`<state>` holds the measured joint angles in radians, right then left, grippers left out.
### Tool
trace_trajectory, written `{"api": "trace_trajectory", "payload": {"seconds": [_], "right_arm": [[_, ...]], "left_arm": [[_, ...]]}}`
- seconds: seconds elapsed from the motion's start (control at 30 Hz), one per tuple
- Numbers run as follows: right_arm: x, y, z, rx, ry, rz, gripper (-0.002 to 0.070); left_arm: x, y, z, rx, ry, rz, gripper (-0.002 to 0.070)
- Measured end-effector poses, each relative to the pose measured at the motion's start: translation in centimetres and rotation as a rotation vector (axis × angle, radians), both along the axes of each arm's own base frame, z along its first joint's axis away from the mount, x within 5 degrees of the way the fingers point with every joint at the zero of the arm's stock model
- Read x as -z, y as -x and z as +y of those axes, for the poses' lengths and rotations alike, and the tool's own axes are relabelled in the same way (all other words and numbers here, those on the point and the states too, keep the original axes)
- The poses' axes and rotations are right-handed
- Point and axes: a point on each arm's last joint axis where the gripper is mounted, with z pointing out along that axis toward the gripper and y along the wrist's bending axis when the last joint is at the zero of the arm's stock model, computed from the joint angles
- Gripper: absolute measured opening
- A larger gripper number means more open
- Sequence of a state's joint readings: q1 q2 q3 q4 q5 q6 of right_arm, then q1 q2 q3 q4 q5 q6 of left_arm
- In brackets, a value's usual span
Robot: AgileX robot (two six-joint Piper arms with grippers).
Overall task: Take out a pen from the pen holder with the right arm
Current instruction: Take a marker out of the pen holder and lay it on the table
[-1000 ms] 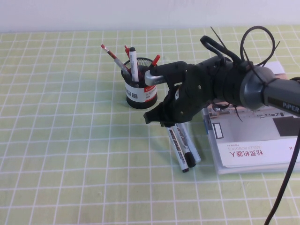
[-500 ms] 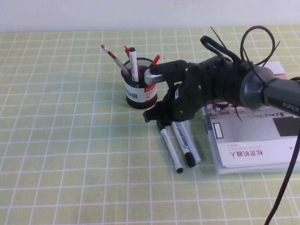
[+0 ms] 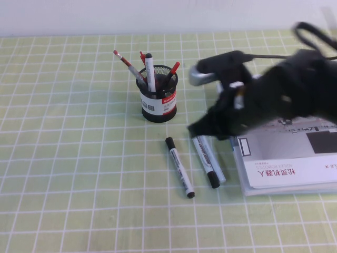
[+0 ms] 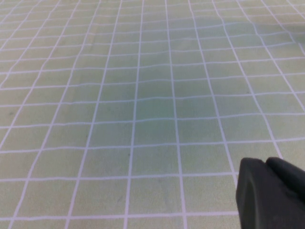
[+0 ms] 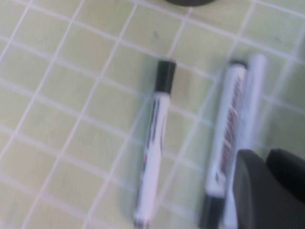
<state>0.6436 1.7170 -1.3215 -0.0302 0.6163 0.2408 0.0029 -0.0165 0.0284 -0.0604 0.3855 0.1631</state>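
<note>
An office-style desk set up for robot trials is suggested. The tabletop is covered by a green checked cloth (image 3: 63,158) before a plain white wall (image 3: 105,16). A black mesh pen holder (image 3: 159,105) is stocked with pens (image 3: 149,68). Loose markers (image 3: 206,158) and a printed booklet (image 3: 289,163) are laid just beside the right gripper's (image 3: 202,128) jaws.
</note>
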Motion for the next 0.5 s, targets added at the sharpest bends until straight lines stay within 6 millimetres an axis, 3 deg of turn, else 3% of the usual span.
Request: {"api": "trace_trajectory", "payload": {"seconds": [0.27,0.5], "right_arm": [[-3.5,8.2,-6.2,-0.003,-0.037,-0.067,-0.0011],[-4.2,14.4,-10.7,0.003,-0.098,-0.115,-0.0012]], "left_arm": [[0.0,0.0,0.0,0.000,0.000,0.000,-0.0006],[0.0,0.0,0.0,0.000,0.000,0.000,-0.0006]]}}
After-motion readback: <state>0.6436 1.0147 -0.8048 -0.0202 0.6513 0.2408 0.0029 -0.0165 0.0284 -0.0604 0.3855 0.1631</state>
